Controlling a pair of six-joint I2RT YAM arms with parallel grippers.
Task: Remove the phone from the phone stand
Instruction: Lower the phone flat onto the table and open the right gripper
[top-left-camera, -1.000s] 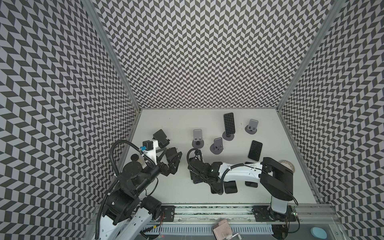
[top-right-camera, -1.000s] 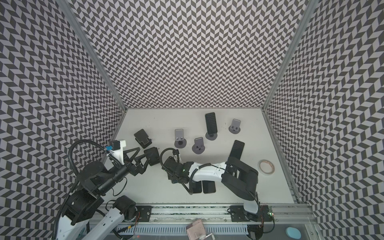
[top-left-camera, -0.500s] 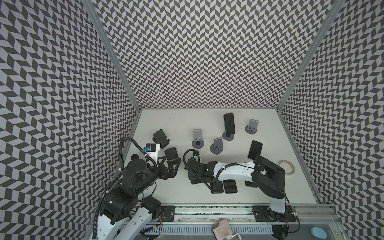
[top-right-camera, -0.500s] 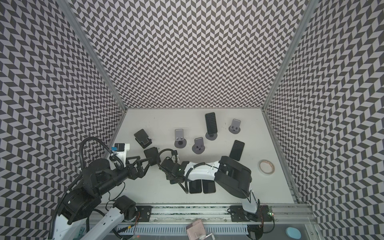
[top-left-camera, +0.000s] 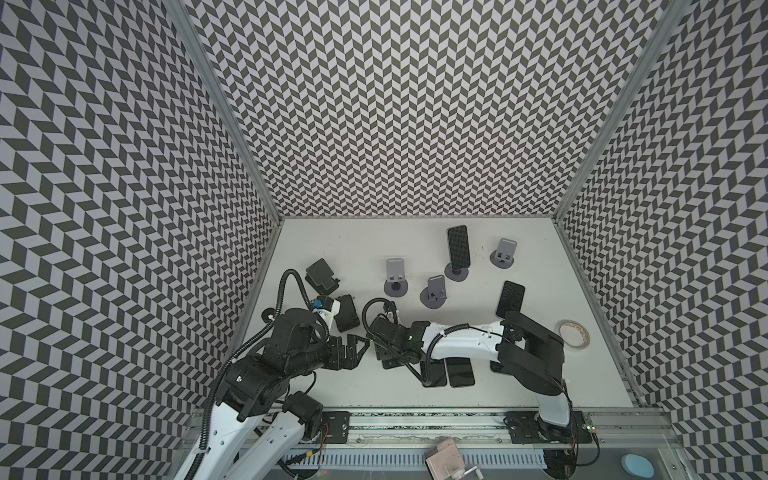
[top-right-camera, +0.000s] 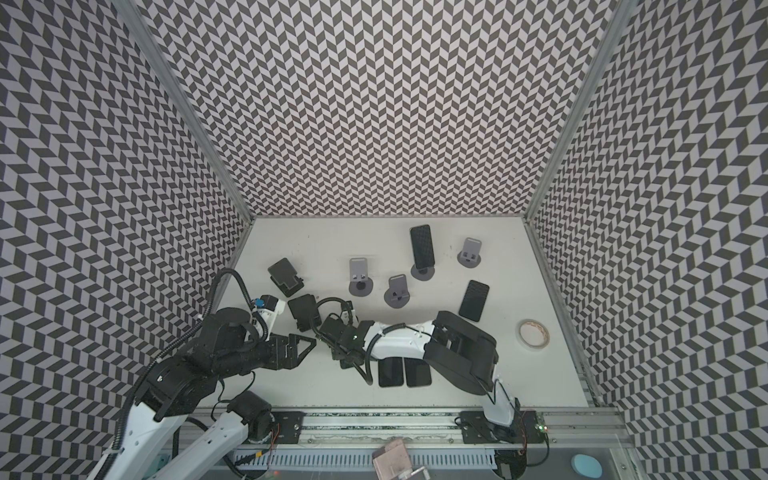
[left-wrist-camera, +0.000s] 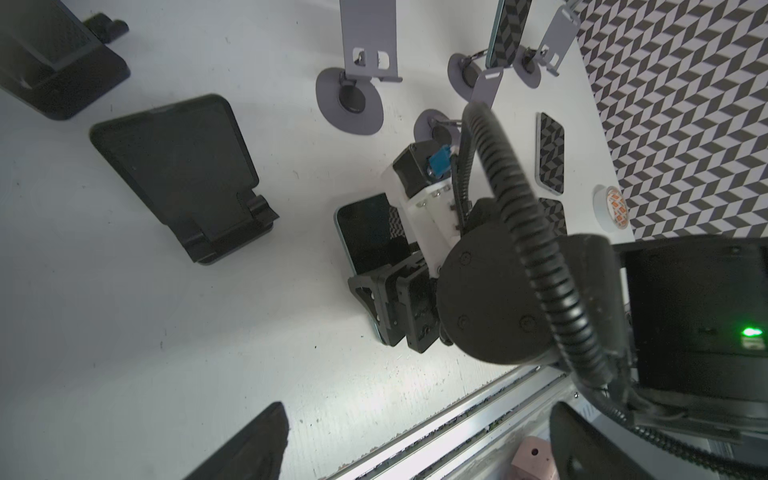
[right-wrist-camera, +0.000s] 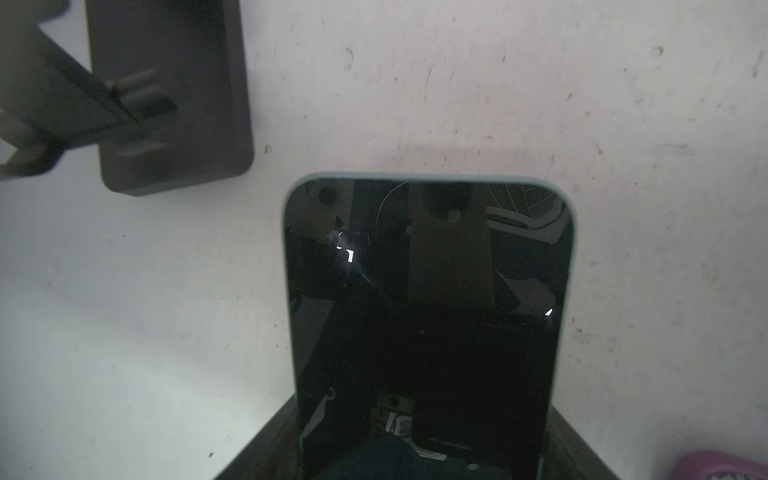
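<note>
Lower centre of both top views: right gripper (top-left-camera: 384, 351) grips the phone (right-wrist-camera: 428, 311), long axis straight out from its jaws; left gripper (top-right-camera: 305, 353), wide open, hovers just left.

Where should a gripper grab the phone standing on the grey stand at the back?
Pinch the phone by its long edges near the free top, coming down from above. It leans nearly upright with its bottom seated in the grey stand, so an upward lift should clear it.
</note>
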